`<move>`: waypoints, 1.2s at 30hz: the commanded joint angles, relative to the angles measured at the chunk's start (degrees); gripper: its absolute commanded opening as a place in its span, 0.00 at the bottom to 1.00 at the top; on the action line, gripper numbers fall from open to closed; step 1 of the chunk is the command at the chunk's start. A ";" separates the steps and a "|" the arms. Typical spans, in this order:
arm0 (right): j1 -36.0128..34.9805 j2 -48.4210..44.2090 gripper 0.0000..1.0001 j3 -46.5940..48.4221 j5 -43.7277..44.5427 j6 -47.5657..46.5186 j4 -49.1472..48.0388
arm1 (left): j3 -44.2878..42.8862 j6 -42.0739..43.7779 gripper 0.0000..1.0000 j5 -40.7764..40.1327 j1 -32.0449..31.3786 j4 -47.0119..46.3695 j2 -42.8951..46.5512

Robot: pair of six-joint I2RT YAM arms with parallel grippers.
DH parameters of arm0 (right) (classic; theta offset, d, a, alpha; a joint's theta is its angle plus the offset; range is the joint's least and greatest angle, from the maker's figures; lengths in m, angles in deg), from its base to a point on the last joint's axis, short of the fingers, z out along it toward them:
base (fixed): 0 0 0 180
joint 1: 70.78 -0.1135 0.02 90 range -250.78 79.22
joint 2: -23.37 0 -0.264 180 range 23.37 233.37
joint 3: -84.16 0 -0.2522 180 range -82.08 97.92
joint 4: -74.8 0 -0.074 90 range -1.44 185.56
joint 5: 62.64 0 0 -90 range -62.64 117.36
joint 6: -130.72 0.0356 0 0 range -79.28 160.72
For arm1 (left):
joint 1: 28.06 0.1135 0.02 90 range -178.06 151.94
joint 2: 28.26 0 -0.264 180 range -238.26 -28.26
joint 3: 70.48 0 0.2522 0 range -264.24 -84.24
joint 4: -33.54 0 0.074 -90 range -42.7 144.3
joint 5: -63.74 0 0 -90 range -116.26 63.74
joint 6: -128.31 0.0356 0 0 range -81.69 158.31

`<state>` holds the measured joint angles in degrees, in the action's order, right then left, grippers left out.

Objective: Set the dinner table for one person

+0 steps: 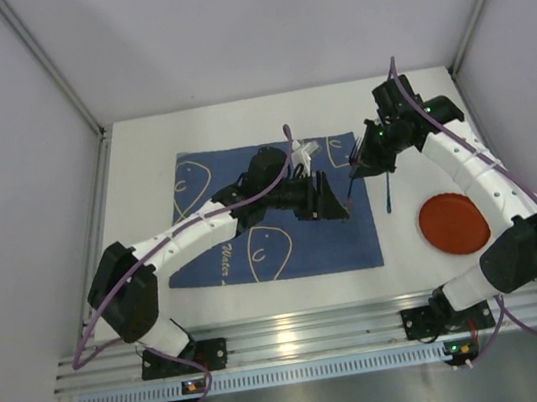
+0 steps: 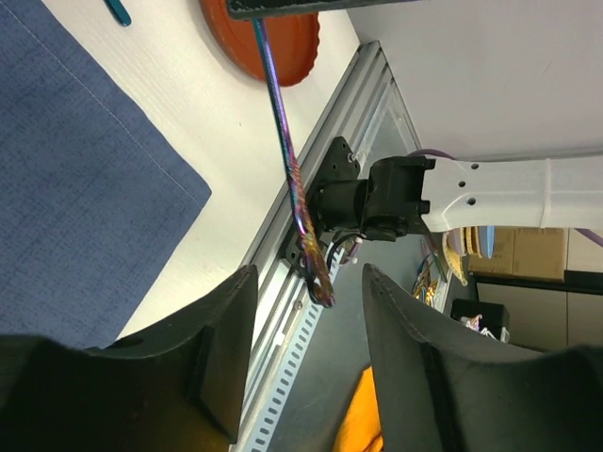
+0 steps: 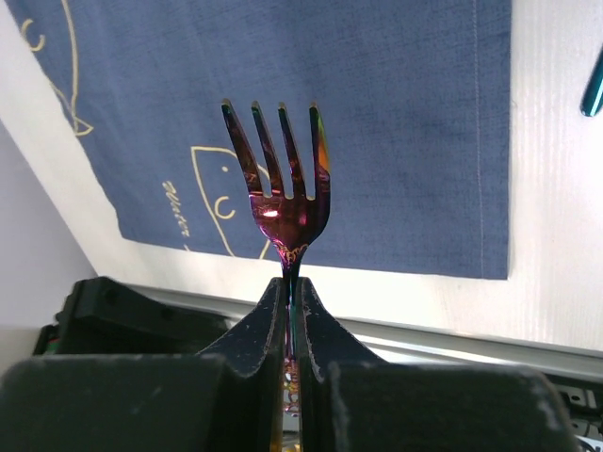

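Nearest the arm bases, the ribbed aluminium rail (image 1: 308, 331) ran along the 6 o'clock edge of the worktop (image 1: 267, 120). That worktop, plain and white, lay under everything, from the rail out to the far walls.

Just past the rail, at 4 o'clock, a red plate (image 1: 452, 224) sat flat on the bare white. In the middle lay the blue placemat (image 1: 345, 240) with its white line drawings. A teal utensil (image 1: 388, 193) rested on the worktop just off the mat's 3 o'clock edge, near the plate's 11 o'clock.

And over that 3 o'clock side of the mat, the two arms met. The left hand (image 2: 309, 278) came in from 9 o'clock with its fingers spread. The tip of the fork's handle hung in the gap, with space on both sides.

Farther out, from 1 o'clock, the right hand (image 3: 292, 292) had its fingers pressed together on the neck of the iridescent fork (image 3: 287, 212), just below the tines. It held the fork up off the mat.
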<state>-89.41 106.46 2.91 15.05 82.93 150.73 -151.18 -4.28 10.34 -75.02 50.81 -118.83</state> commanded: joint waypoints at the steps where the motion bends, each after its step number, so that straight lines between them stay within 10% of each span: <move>1: -0.27 -1.00 0.00 4.04 -2.01 0.06 -0.82 | -4.51 -0.48 0.52 0.14 -0.59 -3.07 -2.24; 8: 1.58 0.49 0.00 5.01 -3.85 -2.66 -0.47 | -7.42 -1.53 0.02 -1.53 -1.20 -2.98 -5.67; 12: 2.20 1.63 0.00 5.01 -4.38 -4.33 -0.56 | -9.00 -1.01 0.00 -0.74 -1.03 -2.28 -6.99; 16: 2.81 3.04 0.65 6.94 -3.86 -6.09 0.23 | -7.43 2.15 0.00 -3.19 1.42 5.27 -4.81; 17: 2.99 3.13 0.99 7.20 -3.59 -6.35 0.58 | -6.03 3.20 0.00 -3.81 3.52 6.85 -3.84; 26: 4.83 1.81 1.00 2.91 -3.85 -7.41 -0.38 | 11.29 10.23 0.00 -6.45 21.26 19.85 11.19; 36: 4.92 1.46 1.00 2.46 -5.88 -6.27 -1.53 | 12.09 24.65 0.00 -7.15 38.07 34.54 4.27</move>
<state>-84.91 109.69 3.83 10.33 76.51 150.73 -139.35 15.00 3.52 -40.14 80.80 -112.31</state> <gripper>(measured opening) 0.996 0.037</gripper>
